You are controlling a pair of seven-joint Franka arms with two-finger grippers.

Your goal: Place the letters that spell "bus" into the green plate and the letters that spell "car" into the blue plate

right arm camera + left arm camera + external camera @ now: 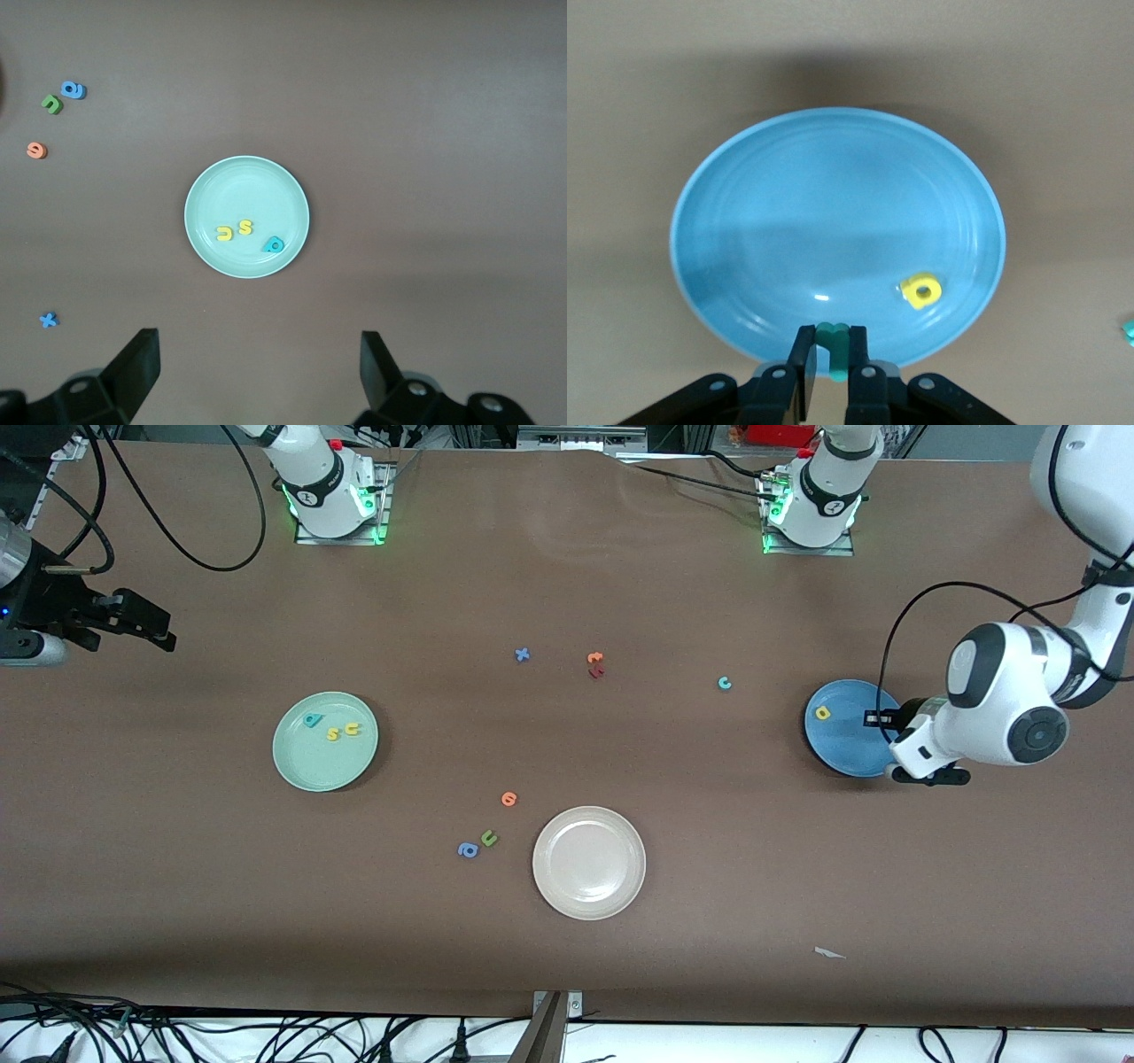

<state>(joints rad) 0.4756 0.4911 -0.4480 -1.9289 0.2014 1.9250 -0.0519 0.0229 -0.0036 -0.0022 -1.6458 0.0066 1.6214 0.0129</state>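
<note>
Overhead, left tool (830, 354) pinching pale-teal "r" (830, 341) above blue plate (788, 204).

Even overhead light, soft shadows, faint glare on the blue plate (833, 195)

White arms, black joints, black cables, green-lit bases.
</note>
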